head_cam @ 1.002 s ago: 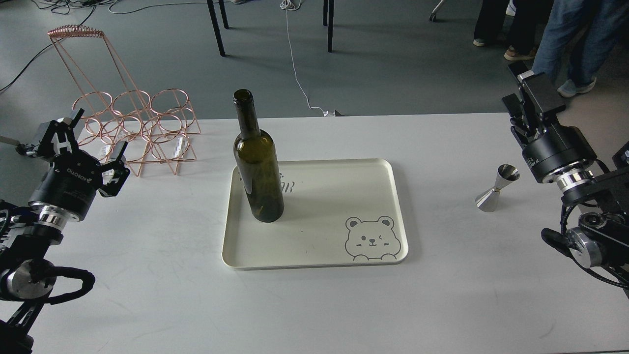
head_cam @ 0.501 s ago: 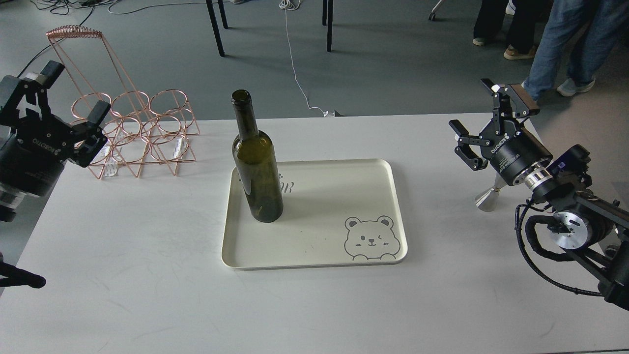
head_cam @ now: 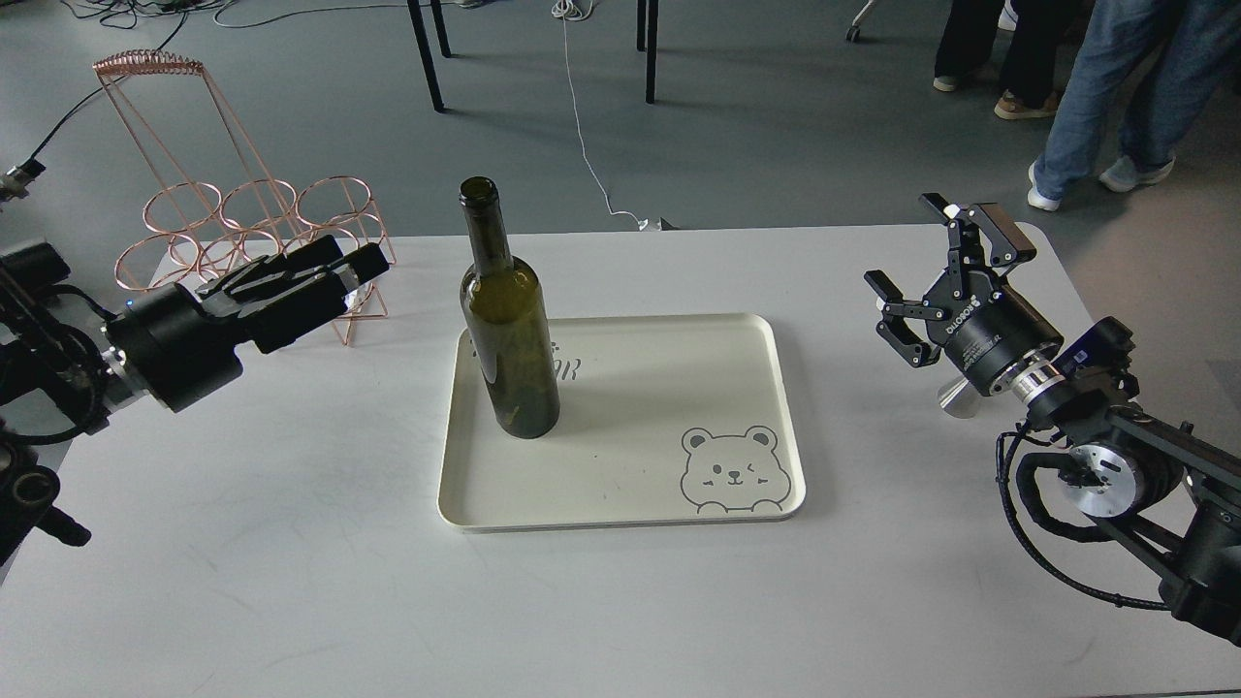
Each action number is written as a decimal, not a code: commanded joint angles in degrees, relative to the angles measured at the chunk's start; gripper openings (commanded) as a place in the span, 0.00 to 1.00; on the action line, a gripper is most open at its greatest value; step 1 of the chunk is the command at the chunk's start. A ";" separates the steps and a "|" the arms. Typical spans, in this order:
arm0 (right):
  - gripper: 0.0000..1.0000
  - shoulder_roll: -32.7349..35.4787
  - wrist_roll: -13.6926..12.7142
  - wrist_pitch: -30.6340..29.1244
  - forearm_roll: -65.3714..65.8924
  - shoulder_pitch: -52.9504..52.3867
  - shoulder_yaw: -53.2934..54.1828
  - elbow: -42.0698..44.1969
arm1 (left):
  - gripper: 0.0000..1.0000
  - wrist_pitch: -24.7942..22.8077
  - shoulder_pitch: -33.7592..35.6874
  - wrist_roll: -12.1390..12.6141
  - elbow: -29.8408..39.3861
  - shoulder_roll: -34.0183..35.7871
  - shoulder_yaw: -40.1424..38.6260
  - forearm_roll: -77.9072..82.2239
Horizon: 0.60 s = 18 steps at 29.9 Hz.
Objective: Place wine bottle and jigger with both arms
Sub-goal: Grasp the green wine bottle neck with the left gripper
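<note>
Bottle [head_cam: 508,330] upright on tray [head_cam: 620,517], my L gripper [head_cam: 339,267] near it (can't tell if open). R gripper [head_cam: 936,262] spread wide, hiding most of jigger [head_cam: 950,397].

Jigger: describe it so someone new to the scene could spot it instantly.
Start at the cream tray with the bear drawing in the middle of the white table, then look right, past its edge. The jigger stands on the bare tabletop, mostly hidden behind the right end effector. It is the only small shiny silver metal piece there, showing just a flared cone base.
</note>
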State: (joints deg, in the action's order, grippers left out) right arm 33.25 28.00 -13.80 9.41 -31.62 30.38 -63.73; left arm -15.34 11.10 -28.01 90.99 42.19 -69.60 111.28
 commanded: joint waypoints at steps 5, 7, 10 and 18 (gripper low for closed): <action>0.99 -0.81 0.00 0.09 0.25 0.86 0.03 -0.08 | 0.98 1.28 9.80 0.01 -2.03 -0.52 6.22 12.20; 0.99 -0.81 0.00 0.09 0.34 0.86 0.03 -0.08 | 0.98 1.28 11.65 0.01 -3.09 -1.14 7.54 13.26; 0.99 -0.81 0.00 0.70 0.34 1.04 0.03 -0.08 | 0.98 1.19 14.29 0.01 -3.97 -3.07 8.95 13.70; 0.99 -0.90 0.00 1.32 0.34 1.39 0.12 -0.08 | 0.98 1.19 16.05 0.01 -4.41 -5.09 10.80 13.70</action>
State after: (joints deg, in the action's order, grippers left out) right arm 32.36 28.00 -12.74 9.77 -30.25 30.50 -63.81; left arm -14.11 26.65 -28.00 86.82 37.80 -59.12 124.98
